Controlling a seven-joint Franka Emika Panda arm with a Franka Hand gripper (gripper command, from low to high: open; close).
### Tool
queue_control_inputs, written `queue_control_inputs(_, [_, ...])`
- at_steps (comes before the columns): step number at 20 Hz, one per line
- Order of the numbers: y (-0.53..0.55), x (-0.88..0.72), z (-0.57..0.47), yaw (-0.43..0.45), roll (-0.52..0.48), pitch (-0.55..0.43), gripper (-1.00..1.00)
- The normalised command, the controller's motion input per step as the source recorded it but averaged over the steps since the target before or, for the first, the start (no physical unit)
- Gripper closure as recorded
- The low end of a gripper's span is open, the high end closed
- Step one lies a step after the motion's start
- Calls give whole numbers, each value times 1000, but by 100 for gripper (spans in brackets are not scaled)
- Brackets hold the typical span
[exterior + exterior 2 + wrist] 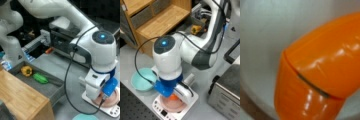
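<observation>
In a front view, going from its left, a wooden shelf top (21,97) fills the bottom corner. Beside it a grey tray (53,88) holds a yellow pepper (26,70) and, just to the right of that, a green vegetable (40,78). Further right the arm's wrist reaches down over a pink bowl (113,100) that sits on a white scale (112,110) at the view's bottom right. The gripper (104,96) is lowered into the bowl, mostly hidden behind the wrist and its blue camera mount, and whether its jaws are wide or narrow cannot be told. The orange thing does not show here.

In a front view from the opposite side, a teal bowl (141,79) lies at the left on the grey table (130,56). To its right stands the white scale (185,108) with the pink bowl (171,105) on it, and a small patch of the orange object (173,97) shows in the bowl under the wrist. A metal box (227,92) stands at the right, and the yellow pepper (196,29) appears near the top.

Only the wrist view shows the orange object (322,75) closely: glossy, curved, with 1 dark seam across it, lying inside the pale bowl (262,37). No gripper fingers appear there.
</observation>
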Motion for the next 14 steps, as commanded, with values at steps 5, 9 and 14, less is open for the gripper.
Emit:
queue_control_inputs(5, [-89, 391, 44, 101, -90, 113, -100])
queue_control_inputs(9, [-55, 347, 78, 90, -101, 123, -100])
queue_control_inputs(14, [-26, 310, 66, 84, -106, 125, -100])
